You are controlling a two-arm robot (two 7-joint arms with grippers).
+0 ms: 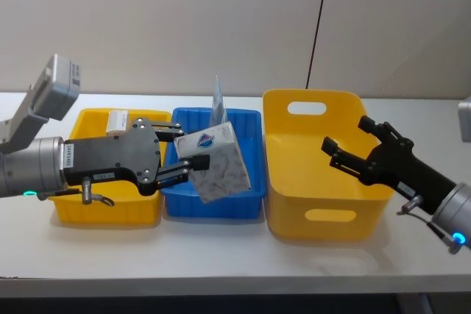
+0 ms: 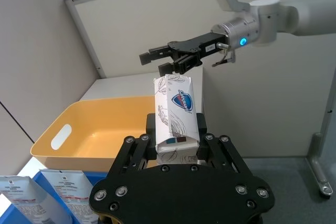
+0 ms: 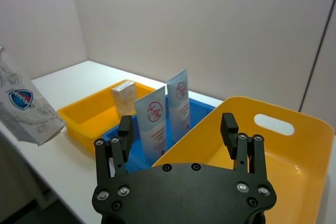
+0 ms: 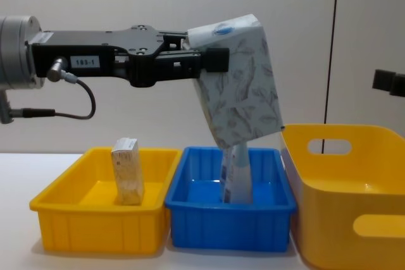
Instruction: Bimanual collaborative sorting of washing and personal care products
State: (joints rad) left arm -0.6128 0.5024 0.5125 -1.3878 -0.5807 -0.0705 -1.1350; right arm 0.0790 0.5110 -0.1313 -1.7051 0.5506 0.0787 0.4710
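Note:
A big soft white pack with grey leaf print hangs tilted above the blue bin, with my left gripper shut on its upper end. The left wrist view shows the pack clamped between the left gripper's fingers. Two slim pale-blue pouches stand upright in the blue bin, below the pack. A small tan and white box stands in the small yellow bin. My right gripper hovers open and empty over the large yellow bin, pointing toward the pack.
The three bins sit side by side on a white table: small yellow on the left, blue in the middle, large yellow with handle holes on the right. A wall stands close behind them.

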